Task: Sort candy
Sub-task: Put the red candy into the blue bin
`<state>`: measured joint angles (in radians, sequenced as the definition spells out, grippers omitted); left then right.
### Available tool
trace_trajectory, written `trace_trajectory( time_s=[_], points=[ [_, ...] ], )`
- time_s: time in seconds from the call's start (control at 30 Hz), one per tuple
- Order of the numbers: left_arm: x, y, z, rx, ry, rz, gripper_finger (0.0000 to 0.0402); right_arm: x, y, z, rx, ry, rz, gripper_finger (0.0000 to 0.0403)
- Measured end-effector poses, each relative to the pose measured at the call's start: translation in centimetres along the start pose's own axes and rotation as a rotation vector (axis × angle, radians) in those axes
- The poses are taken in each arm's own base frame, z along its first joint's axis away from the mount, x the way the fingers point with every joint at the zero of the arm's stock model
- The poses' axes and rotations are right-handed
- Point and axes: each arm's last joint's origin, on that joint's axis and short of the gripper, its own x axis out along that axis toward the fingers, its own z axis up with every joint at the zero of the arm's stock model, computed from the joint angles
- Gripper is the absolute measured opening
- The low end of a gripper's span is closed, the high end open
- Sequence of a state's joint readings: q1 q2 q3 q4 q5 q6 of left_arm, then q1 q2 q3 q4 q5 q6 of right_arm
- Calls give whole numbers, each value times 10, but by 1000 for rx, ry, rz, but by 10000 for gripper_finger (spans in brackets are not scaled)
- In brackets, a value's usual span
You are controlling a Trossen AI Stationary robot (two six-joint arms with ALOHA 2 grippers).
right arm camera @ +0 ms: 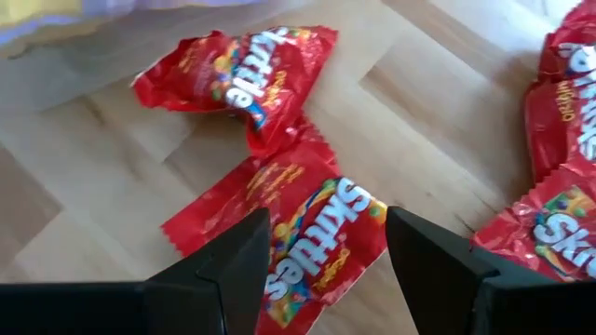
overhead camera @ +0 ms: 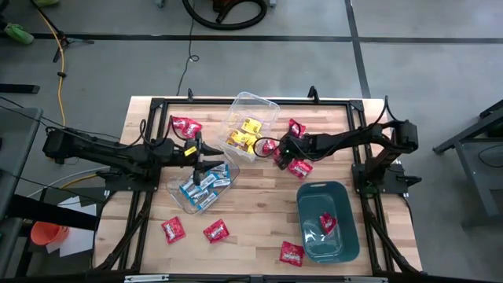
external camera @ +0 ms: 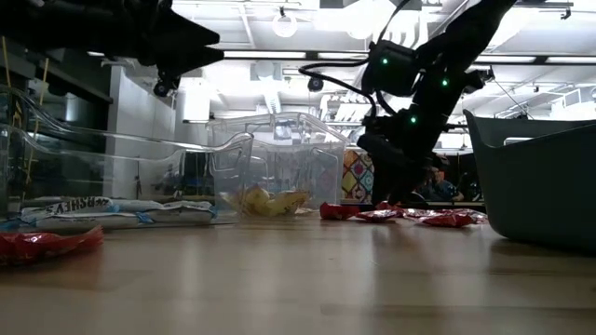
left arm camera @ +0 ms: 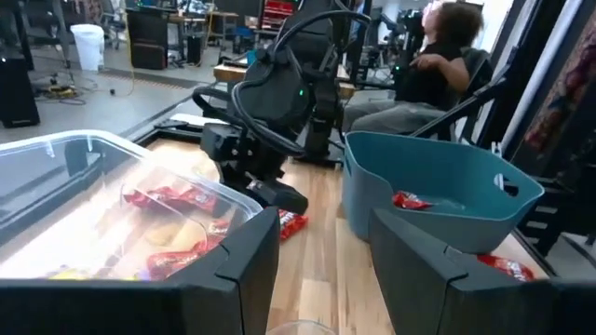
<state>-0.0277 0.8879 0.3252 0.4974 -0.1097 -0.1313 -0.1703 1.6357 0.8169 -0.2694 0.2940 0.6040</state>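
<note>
A grey concrete floor (overhead camera: 440, 71) fills the upper part of the high view, crossed by dark tape lines (overhead camera: 236, 38). A yellow cable (overhead camera: 56, 39) runs down the upper left, and an orange bucket (overhead camera: 47, 233) sits at lower left beside white paper. In the low view, a round ceiling lamp (external camera: 283, 24) glows at top centre among white beams. The left wrist view shows a white bin (left arm camera: 88, 45) at upper left and a seated person (left arm camera: 438, 65) at upper right.
</note>
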Motion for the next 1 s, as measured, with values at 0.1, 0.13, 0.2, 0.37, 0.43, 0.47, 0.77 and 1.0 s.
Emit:
trace_trajectory(
  time_s=[0.1, 0.13, 0.2, 0.37, 0.43, 0.47, 0.77, 1.0],
  points=[
    [1, 0, -1, 6, 6, 2, 154, 4, 0, -1, 2, -6, -32, 209],
    [1, 0, -1, 10, 8, 2, 154, 6, 0, -2, 1, -6, -39, 209],
    [0, 0, 0, 10, 0, 1, 154, 11, 0, -3, -2, 0, -43, 209],
    [0, 0, 2, 37, -21, -1, 154, 22, 3, -5, -10, -5, -54, 208],
    [0, 0, 3, 48, -32, -2, 154, 24, 3, -5, -21, -13, -68, 199],
    [0, 0, 3, 51, -32, -2, 154, 25, 3, -5, -31, -16, -77, 187],
    [-1, -1, 6, 47, -62, -7, 154, 7, 4, -8, -113, -6, -94, 26],
    [-4, -3, 11, 18, -99, -66, 154, -66, 25, -4, -219, -148, -44, 6]
  ],
)
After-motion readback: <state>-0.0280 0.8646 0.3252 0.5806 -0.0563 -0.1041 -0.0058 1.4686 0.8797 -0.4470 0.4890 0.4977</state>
